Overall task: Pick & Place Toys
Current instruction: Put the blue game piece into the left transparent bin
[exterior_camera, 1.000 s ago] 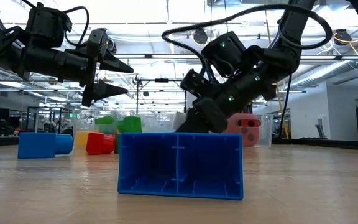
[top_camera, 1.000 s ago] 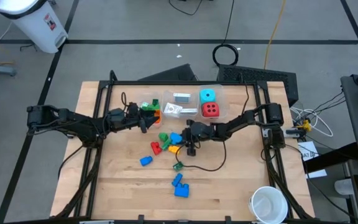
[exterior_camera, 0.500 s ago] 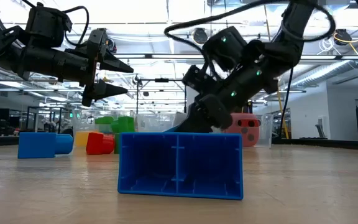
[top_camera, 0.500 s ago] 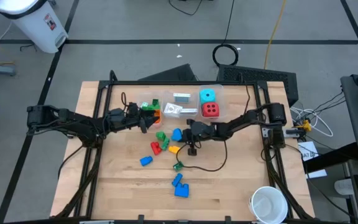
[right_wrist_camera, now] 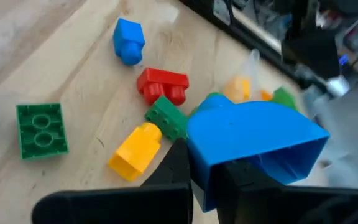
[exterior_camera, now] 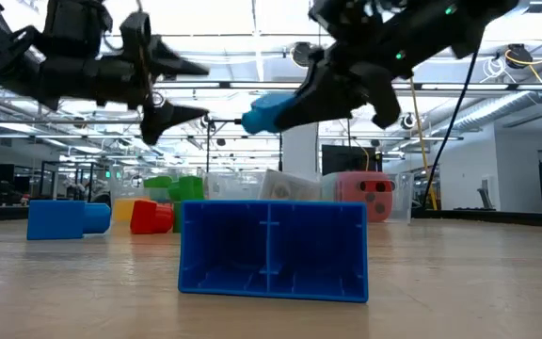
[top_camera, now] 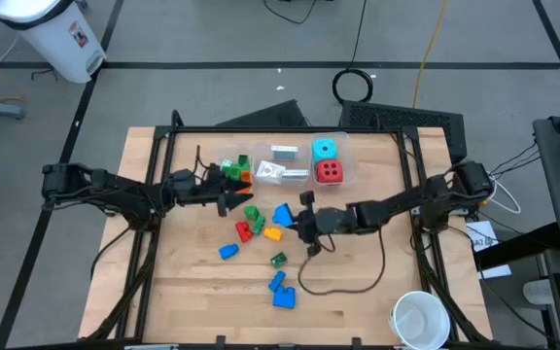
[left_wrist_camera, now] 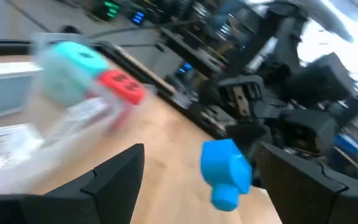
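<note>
While my right gripper point(top_camera: 290, 218) stays clenched on the blue brick point(top_camera: 282, 215), lifted above the worktop point(top_camera: 377, 282) beside the clear bin point(top_camera: 304, 162), I judge it light, stiff and slick; its flat sides suit gripping best. My left gripper point(top_camera: 239, 201) hovers agape, empty.

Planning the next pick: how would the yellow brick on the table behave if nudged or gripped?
The yellow brick looks like hard plastic, so probably stiff and light. It lies on a flat side, so likely slides rather than rolls. Its smooth faces may slip in the jaws.
</note>
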